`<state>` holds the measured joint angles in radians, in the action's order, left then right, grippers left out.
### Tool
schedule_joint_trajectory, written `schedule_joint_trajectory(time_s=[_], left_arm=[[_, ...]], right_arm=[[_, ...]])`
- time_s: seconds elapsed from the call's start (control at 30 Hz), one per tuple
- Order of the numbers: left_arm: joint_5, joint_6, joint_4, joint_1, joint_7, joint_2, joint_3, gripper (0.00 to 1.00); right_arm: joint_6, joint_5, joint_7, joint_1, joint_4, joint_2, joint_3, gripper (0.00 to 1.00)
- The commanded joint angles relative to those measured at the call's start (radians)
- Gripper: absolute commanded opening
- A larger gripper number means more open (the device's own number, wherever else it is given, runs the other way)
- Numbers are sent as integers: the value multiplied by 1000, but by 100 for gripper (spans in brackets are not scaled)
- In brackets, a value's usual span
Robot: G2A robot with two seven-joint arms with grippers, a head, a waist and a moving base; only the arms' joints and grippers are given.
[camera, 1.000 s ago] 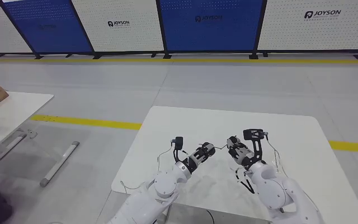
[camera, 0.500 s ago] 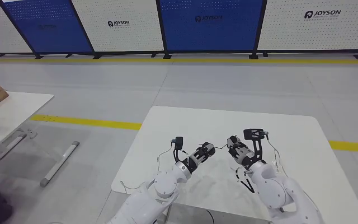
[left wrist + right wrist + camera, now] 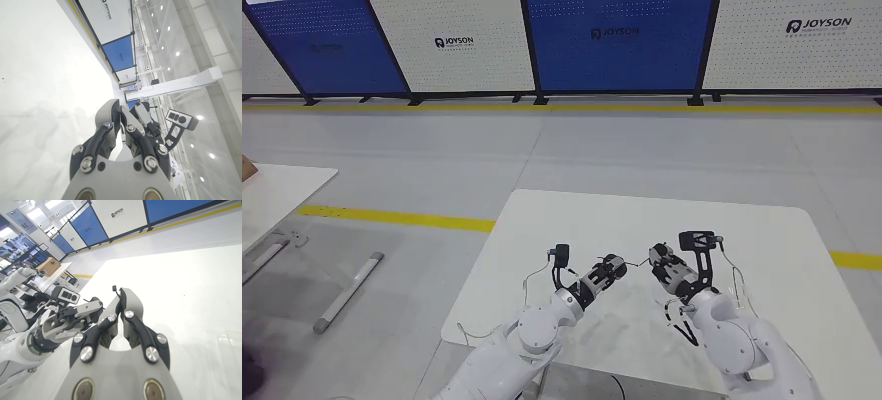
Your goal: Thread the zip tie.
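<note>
Above the table (image 3: pixel 762 240), left gripper (image 3: pixel 119 110) and right gripper (image 3: pixel 120 295) both pinch the zip tie (image 3: pixel 114 288); a slip could misalign its ends.

Smooth glossy table (image 3: pixel 662 220); black plastic zip tie (image 3: pixel 114 288).

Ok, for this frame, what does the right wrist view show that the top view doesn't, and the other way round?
Right wrist view: the small black head of the zip tie poking out past the tips of the right claw, which is shut on the strap. Top view: most of the white table's outline, and the thin strap spanning the gap between the two claws. Both: the left claw and the right claw close together, tips facing, above the table.
</note>
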<state>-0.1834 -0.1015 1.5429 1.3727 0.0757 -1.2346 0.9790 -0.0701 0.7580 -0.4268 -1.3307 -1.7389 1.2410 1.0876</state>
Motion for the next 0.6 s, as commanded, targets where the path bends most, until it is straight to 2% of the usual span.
schedule_joint_trajectory(time_s=[0.0,0.57], left_arm=[[0,0,0,0,0,0,0,0],[0,0,0,0,0,0,0,0]], right_arm=[[1,1,-1,0,0,1,0,0],[1,9,-1,9,10,9,-7,0]])
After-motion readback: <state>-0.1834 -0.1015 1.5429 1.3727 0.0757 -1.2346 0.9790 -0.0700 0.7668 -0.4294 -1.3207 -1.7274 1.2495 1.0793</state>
